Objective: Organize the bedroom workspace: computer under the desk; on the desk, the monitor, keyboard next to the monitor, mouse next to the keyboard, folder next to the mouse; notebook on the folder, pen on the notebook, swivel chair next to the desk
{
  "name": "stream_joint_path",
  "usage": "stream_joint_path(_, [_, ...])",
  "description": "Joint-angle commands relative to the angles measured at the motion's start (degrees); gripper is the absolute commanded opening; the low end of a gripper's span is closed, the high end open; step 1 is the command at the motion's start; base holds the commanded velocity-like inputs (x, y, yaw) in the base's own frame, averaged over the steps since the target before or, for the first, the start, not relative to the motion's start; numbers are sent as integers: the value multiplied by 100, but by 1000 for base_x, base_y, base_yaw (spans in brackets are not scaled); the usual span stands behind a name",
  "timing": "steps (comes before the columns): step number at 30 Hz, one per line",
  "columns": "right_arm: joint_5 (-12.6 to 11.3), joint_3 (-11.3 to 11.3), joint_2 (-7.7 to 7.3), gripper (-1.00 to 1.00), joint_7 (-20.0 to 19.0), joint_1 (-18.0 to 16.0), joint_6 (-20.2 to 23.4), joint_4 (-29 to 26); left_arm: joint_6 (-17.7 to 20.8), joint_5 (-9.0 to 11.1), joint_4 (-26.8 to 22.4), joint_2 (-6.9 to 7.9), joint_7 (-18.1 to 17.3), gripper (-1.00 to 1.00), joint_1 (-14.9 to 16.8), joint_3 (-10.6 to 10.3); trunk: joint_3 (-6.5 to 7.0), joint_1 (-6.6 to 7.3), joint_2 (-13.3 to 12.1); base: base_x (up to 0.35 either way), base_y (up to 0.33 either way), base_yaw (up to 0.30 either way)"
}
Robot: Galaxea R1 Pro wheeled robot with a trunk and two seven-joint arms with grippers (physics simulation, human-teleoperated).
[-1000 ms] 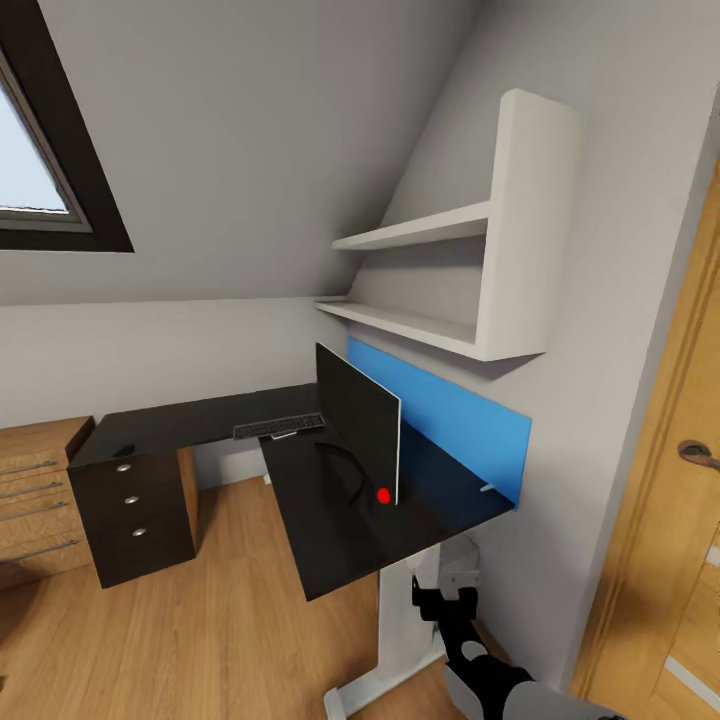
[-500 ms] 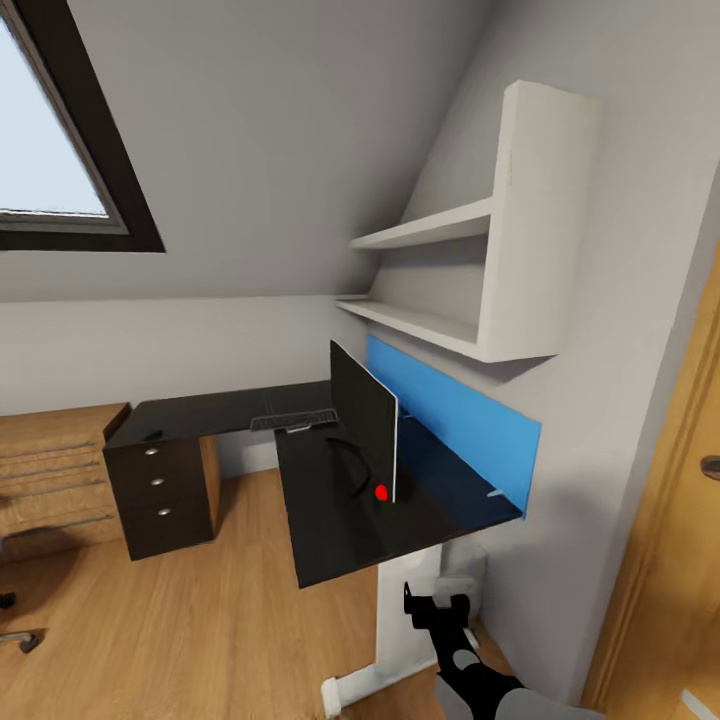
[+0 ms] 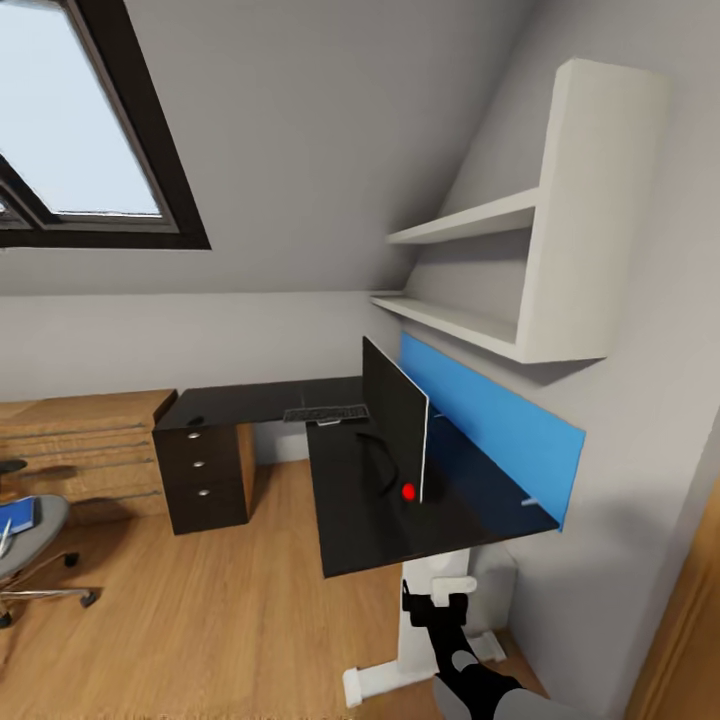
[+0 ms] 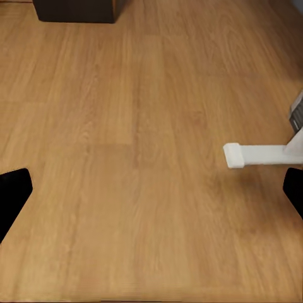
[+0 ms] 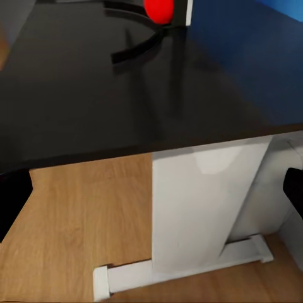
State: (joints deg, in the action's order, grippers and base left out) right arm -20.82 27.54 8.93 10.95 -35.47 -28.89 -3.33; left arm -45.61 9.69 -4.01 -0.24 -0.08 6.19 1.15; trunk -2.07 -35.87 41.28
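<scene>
The black L-shaped desk (image 3: 350, 505) stands against the wall, seen from the head. The wide monitor (image 3: 395, 428) is upright on it, edge-on, with a red spot at its lower corner. The slim keyboard (image 3: 325, 413) lies at the desk's inner corner, and the small mouse (image 3: 195, 421) rests above the drawer unit (image 3: 205, 477). At the far left, the grey swivel chair (image 3: 30, 545) carries the blue folder (image 3: 18, 515). My right gripper (image 3: 435, 603) hangs open below the desk's near edge. The wrist views show the left gripper (image 4: 151, 196) open over bare floor and the right gripper (image 5: 151, 196) open before the desk's white leg (image 5: 202, 208).
A wooden dresser (image 3: 80, 450) adjoins the drawer unit. White shelves (image 3: 500, 290) and a blue panel (image 3: 495, 425) hang on the wall behind the desk. A roof window (image 3: 80, 150) sits at upper left. Wood floor (image 3: 220, 620) spreads between chair and desk.
The camera has turned left, so the whole picture slid right. The swivel chair with the folder came into view at the left, and the wooden door left at the right. Desk items have not moved.
</scene>
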Motion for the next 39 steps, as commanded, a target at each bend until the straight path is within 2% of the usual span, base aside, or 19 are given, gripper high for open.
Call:
stream_joint_path(1, [-30, 50, 3, 100, 30, -4, -12, 4, -18, 7, 5, -2, -1, 100, 6, 8, -15, -1, 8, 0, -277, 251])
stream_joint_path(15, [-12, 57, 19, 100, 30, 5, -44, 6, -17, 7, 5, -10, -1, 100, 5, 8, -84, -1, 8, 0, -272, 251])
stream_joint_path(25, [-10, 51, 13, 100, 30, 5, -240, 8, -18, 7, 5, -8, -1, 100, 5, 8, -134, -1, 8, 0, -28, 230])
stream_joint_path(39, [-17, 38, -24, 100, 21, 5, -257, 92, -17, 7, 5, -6, -1, 100, 6, 8, -146, -1, 8, 0, -39, 31])
